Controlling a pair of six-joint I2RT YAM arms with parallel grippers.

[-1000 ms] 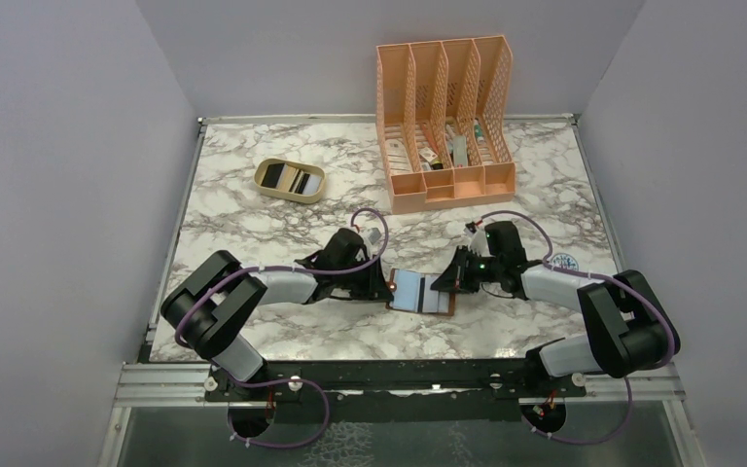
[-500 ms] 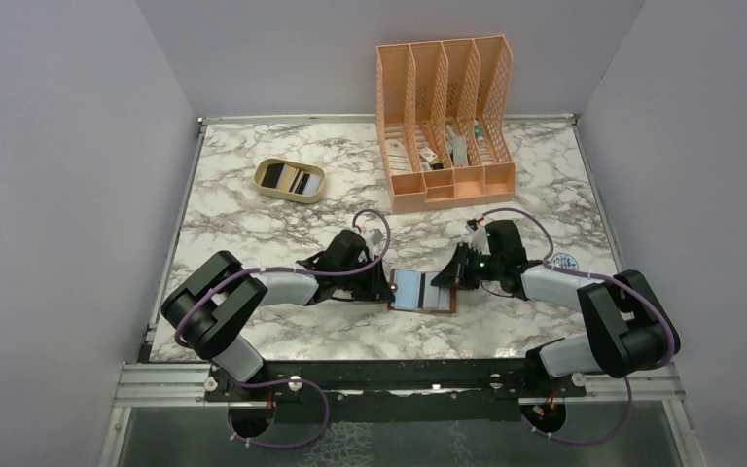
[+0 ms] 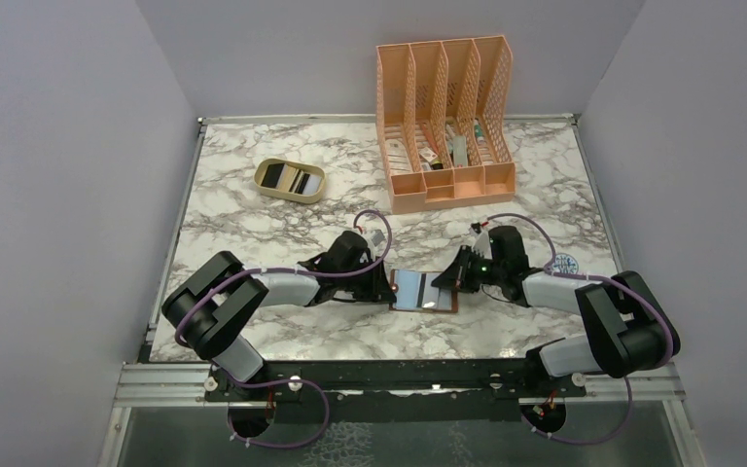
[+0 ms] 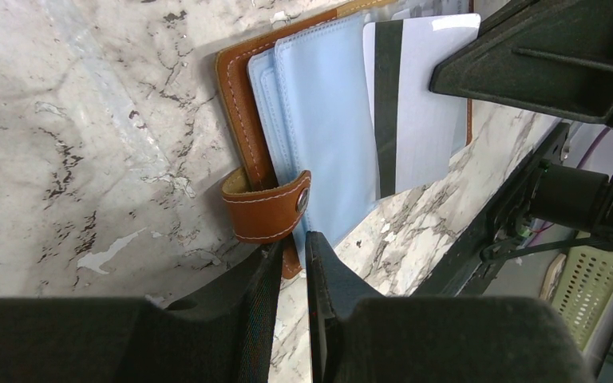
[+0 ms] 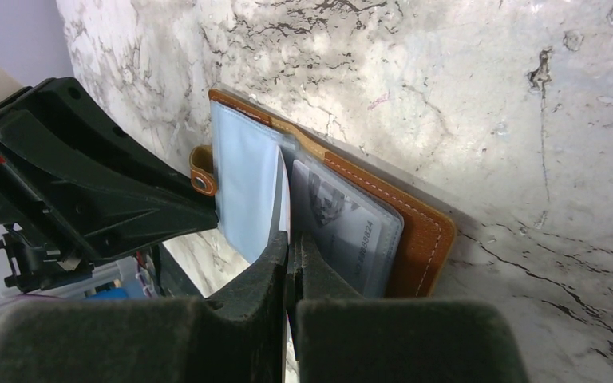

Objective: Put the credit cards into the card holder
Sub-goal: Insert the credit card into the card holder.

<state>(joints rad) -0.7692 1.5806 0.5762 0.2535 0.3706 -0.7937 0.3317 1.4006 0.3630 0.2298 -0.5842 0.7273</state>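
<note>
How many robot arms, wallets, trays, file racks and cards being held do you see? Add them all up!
Black-and-grey robot arms: 2
Brown leather wallet: 1
Beige oval tray: 1
Peach mesh file rack: 1
White black-striped card held in the right gripper: 1
Total: 6

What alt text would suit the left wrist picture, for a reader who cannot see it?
An open brown wallet lies on a marble table while the right gripper holds a white card with a dark stripe against its pale blue pockets. At the bottom, the left gripper pinches the wallet's edge beside the snap tab.
</note>
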